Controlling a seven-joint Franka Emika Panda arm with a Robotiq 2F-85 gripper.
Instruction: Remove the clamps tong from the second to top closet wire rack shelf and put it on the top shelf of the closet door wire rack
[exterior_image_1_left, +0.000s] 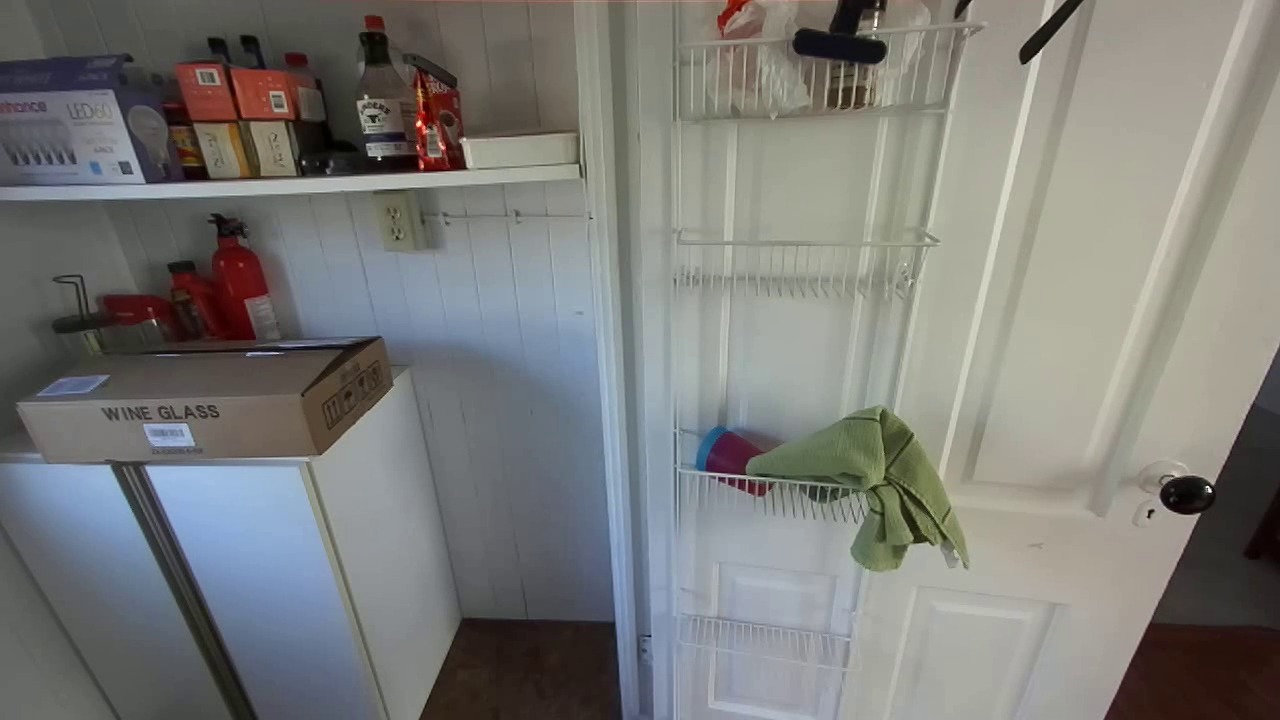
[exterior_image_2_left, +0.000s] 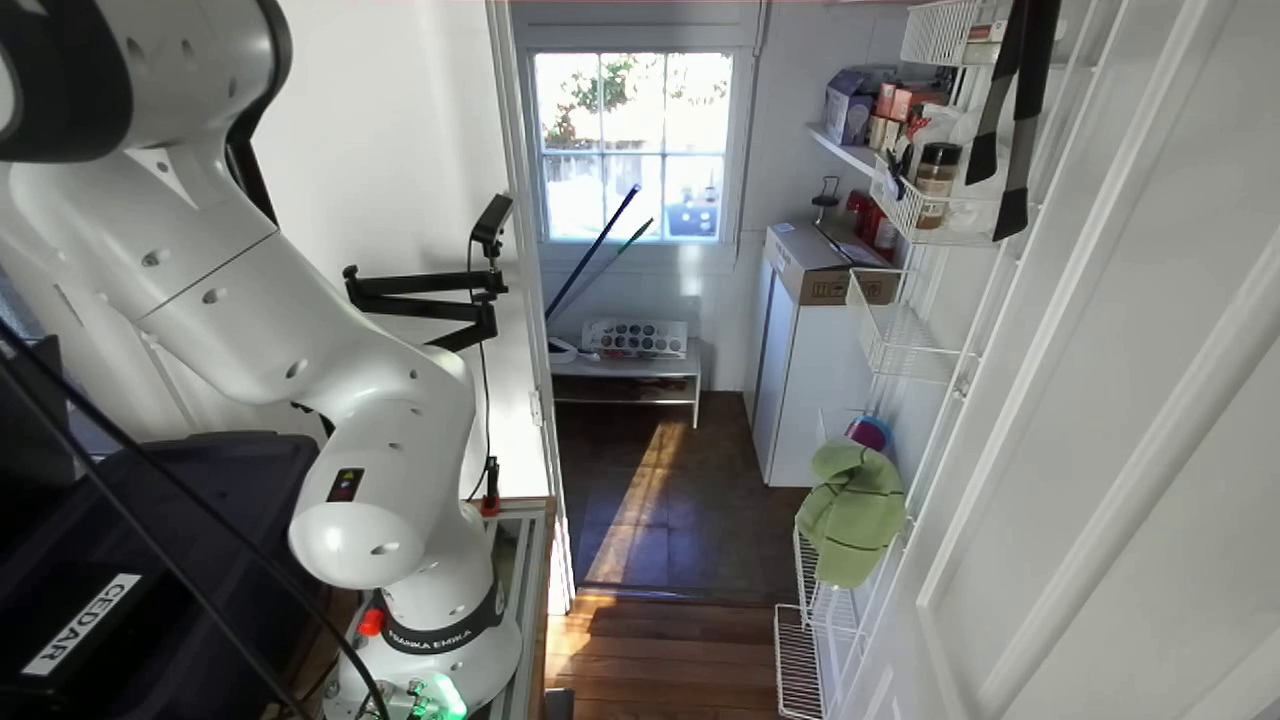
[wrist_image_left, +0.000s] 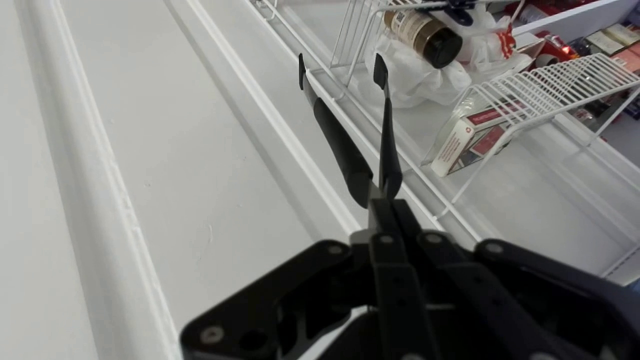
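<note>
Wrist view: black gripper (wrist_image_left: 391, 202) pinches one end of V-shaped, black-and-grey tongs (wrist_image_left: 342, 145); splayed legs (wrist_image_left: 390, 150) could catch white wire top shelf (wrist_image_left: 555, 90), twisting tongs loose.

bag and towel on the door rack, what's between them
One wire shelf, seen in both exterior views; the bag sits above it and the towel below.
</note>
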